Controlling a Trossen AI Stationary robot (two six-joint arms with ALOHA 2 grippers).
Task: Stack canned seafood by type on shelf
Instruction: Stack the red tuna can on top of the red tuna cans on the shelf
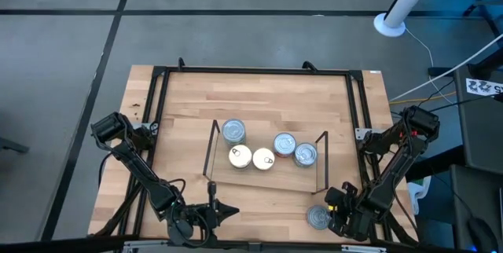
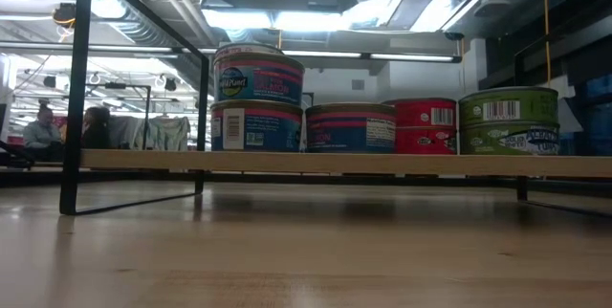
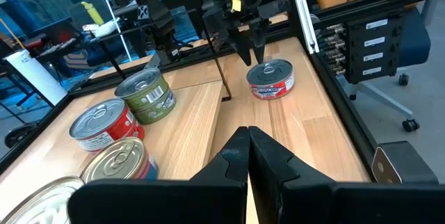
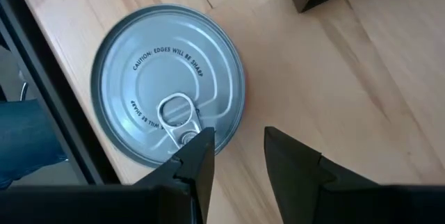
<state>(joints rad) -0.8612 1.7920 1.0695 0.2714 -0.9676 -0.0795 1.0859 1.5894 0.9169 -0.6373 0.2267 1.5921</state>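
Note:
A loose tin (image 4: 169, 85) with a silver pull-tab top and a red side label (image 3: 271, 82) stands upright on the table near its front right corner (image 1: 318, 218). My right gripper (image 4: 236, 144) hangs open just above it, pointing down. One finger is over the tin's rim and the other over bare wood beside it. At least six more tins stand on the shelf (image 1: 291, 176), one of them (image 2: 258, 77) stacked on another. My left gripper (image 3: 249, 137) is shut and holds nothing near the table's front edge (image 1: 229, 209).
Green (image 3: 146, 95) and red (image 3: 104, 126) tins stand on the shelf's right half. Its black wire upright (image 1: 321, 163) stands between them and the loose tin. A black frame rail (image 1: 357, 119) runs along the table's right edge.

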